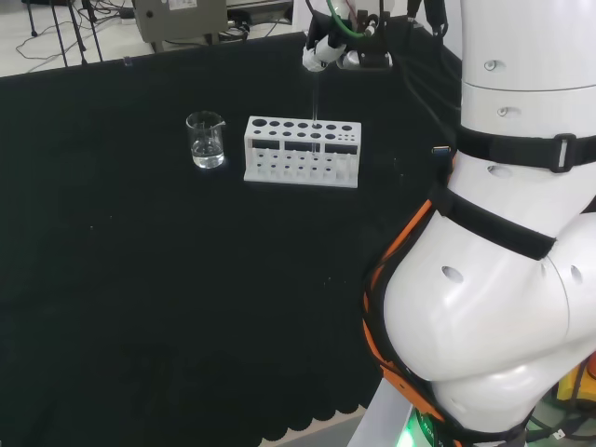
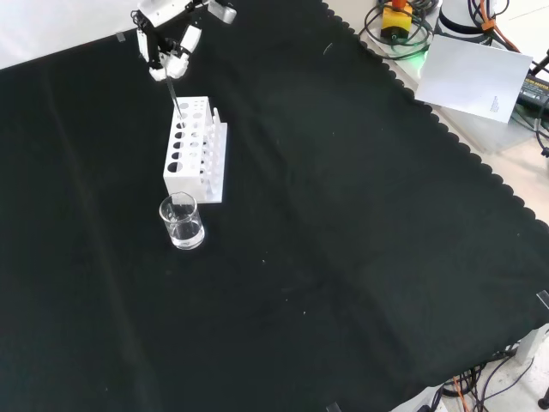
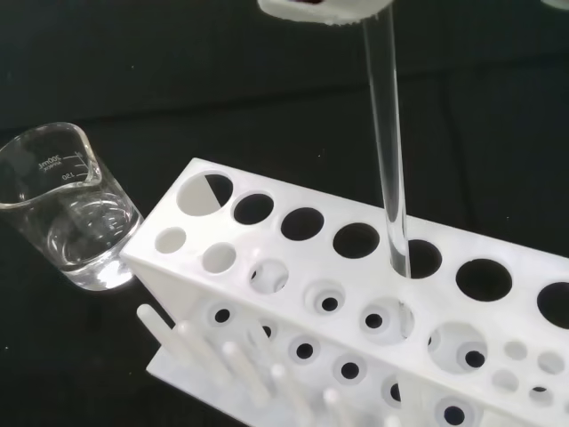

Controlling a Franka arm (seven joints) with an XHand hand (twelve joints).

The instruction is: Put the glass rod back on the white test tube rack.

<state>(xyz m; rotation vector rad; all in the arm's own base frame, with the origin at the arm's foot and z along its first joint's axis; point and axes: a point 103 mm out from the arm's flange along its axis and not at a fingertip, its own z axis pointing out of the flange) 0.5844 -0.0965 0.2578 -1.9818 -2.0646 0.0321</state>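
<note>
Glass rod (image 3: 388, 142) is held near-vertical, its lower end entered into a top hole of the white test tube rack (image 1: 302, 150). It is pinched at its upper end by the hand (image 2: 168, 53). A beaker (image 2: 181, 221) stands just beside the rack on black cloth (image 2: 343, 223).

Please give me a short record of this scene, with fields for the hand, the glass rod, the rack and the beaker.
hand: above the rack, fingers pinching the rod's top
glass rod: about upright, lower end inside a top hole
white test tube rack: on the black cloth, other large holes in view empty
beaker: clear, beside the rack's end, apart from it
task state: rod entering rack, not yet released
</note>
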